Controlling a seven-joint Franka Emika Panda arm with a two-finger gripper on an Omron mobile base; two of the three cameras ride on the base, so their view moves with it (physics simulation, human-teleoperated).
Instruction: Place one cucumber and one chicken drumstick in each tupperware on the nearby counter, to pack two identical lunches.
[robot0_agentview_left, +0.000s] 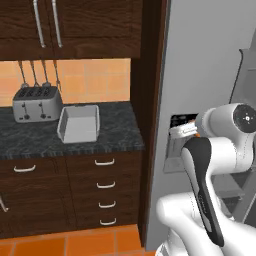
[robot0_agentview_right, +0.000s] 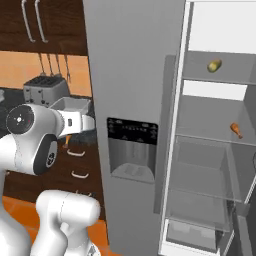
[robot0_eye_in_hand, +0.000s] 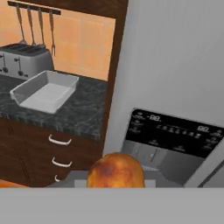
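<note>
Where fridge door (robot0_agentview_left: 210, 65) meets counter (robot0_agentview_left: 107, 135), toaster (robot0_agentview_left: 36, 103) beside tupperware (robot0_agentview_left: 79, 123).

Arm (robot0_agentview_left: 205, 175) elbow-up, forearm level; pincer (robot0_agentview_left: 186, 131) closed on drumstick (robot0_eye_in_hand: 116, 171).

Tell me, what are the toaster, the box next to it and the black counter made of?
The toaster looks like brushed metal: silvery with soft shine. The tupperware seems plastic, though it's hard to be sure: plain matte grey with rounded rims. The counter looks like polished stone: black with grey speckles.
</note>
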